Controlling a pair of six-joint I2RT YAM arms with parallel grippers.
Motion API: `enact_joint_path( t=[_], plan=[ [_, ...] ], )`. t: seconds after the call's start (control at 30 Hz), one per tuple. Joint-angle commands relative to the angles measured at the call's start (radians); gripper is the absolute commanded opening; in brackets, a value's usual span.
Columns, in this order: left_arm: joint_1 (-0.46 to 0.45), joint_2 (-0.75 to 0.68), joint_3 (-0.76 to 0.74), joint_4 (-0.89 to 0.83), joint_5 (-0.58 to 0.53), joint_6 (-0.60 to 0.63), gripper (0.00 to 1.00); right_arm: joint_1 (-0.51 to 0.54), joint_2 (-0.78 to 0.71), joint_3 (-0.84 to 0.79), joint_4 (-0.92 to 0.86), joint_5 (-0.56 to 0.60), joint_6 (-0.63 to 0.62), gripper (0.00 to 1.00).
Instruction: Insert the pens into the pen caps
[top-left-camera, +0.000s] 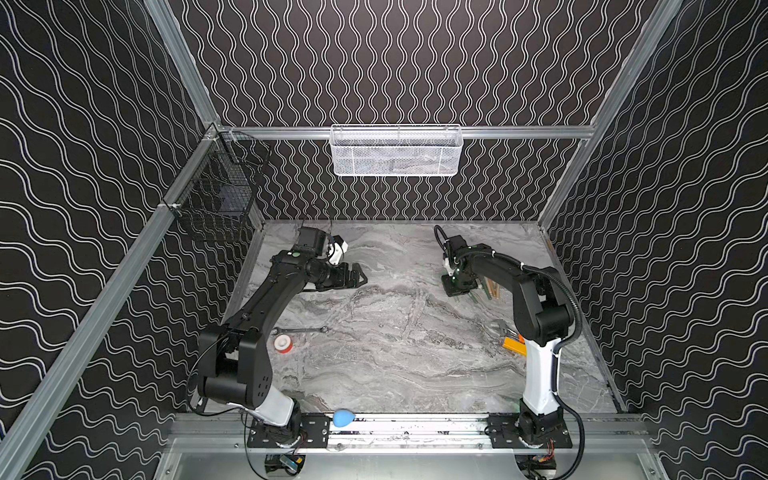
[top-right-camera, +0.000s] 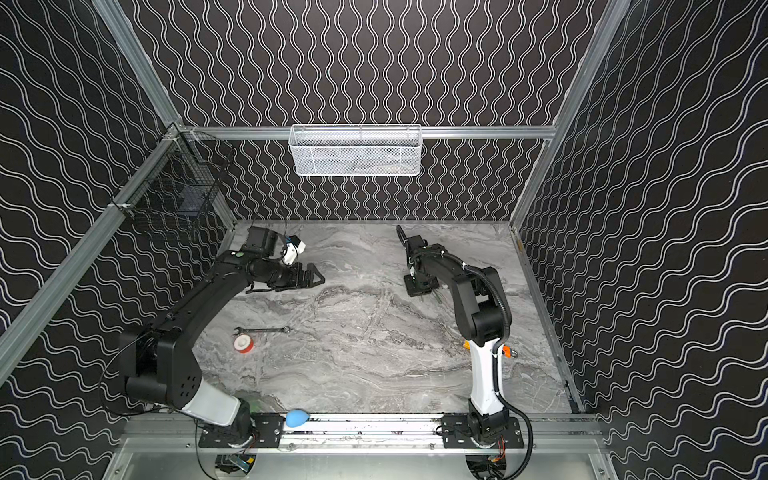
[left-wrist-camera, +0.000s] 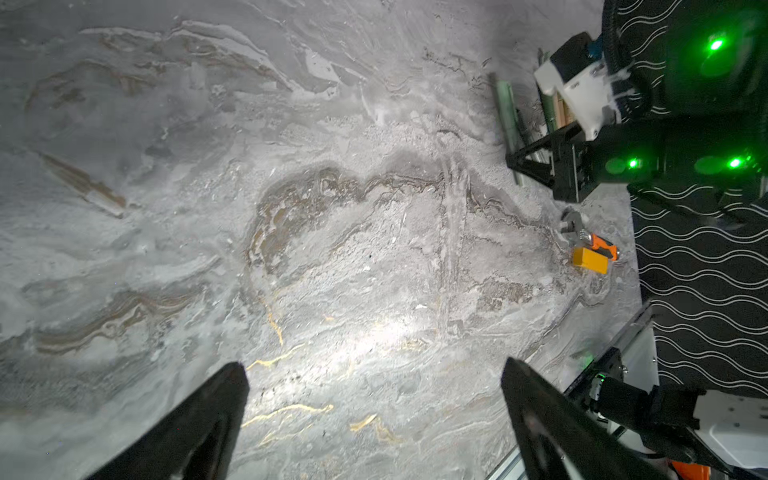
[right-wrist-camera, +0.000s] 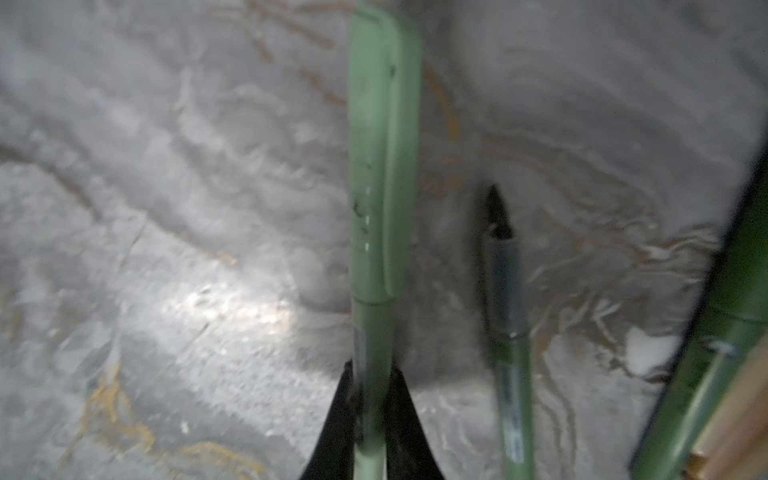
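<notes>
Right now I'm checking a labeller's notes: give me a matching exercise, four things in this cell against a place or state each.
1. left end effector
2. right end effector
3. tape roll
4. white basket

A. hangs on the back rail
B. open, holding nothing
C. lies beside the wrench
D. shut on the pale green pen

Pairs: 1-B, 2-D, 3-C, 4-A

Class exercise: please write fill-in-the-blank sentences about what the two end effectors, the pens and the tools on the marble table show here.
1. The right end effector is shut on a capped pen coloured pale ____.
2. The darker pen lying beside it has no ____ over its black tip.
3. The left end effector is open and holds ____.
4. The wrench and the tape roll lie nearer the ____ arm.

Missing words: green; cap; nothing; left.
</notes>
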Motion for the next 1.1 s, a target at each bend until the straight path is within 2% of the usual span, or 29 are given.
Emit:
enact_joint_path(
  t=[0.0,0.33,0.4,0.57,0.67,0.7,0.73,0.87,1.0,1.07],
  plan=[
    [0.004,0.005,-0.006,-0.022,-0.016,0.037,0.99,-0.025,0.061,0.027,-0.116,0.108,0.035,0.06],
    [0.045,-0.022,-0.061,0.019,-0.102,0.016,0.99,-0.067,0.001,-0.032,-0.139,0.181,0.076,0.19],
    [0.053,-0.030,-0.081,0.052,-0.141,0.008,0.99,-0.069,-0.021,-0.035,-0.142,0.180,0.074,0.25],
    [0.082,-0.065,-0.166,0.180,-0.246,-0.008,0.98,-0.074,-0.126,-0.071,-0.078,0.149,0.062,0.53],
    [0.102,-0.086,-0.223,0.278,-0.264,0.012,0.98,-0.078,-0.188,-0.108,-0.026,0.133,0.054,0.66],
    [0.104,-0.101,-0.242,0.310,-0.285,0.029,0.99,-0.077,-0.213,-0.126,-0.003,0.130,0.051,0.80],
    [0.105,-0.118,-0.268,0.348,-0.315,0.045,0.99,-0.079,-0.239,-0.147,0.026,0.123,0.049,0.98],
    [0.117,-0.223,-0.411,0.546,-0.424,0.116,0.99,-0.081,-0.354,-0.239,0.142,0.122,0.042,0.99],
    [0.123,-0.355,-0.607,0.812,-0.553,0.252,0.99,-0.088,-0.452,-0.370,0.308,0.129,0.022,0.99],
    [0.139,-0.369,-0.657,0.875,-0.584,0.290,0.99,-0.099,-0.485,-0.445,0.400,0.130,0.029,1.00]
  ],
)
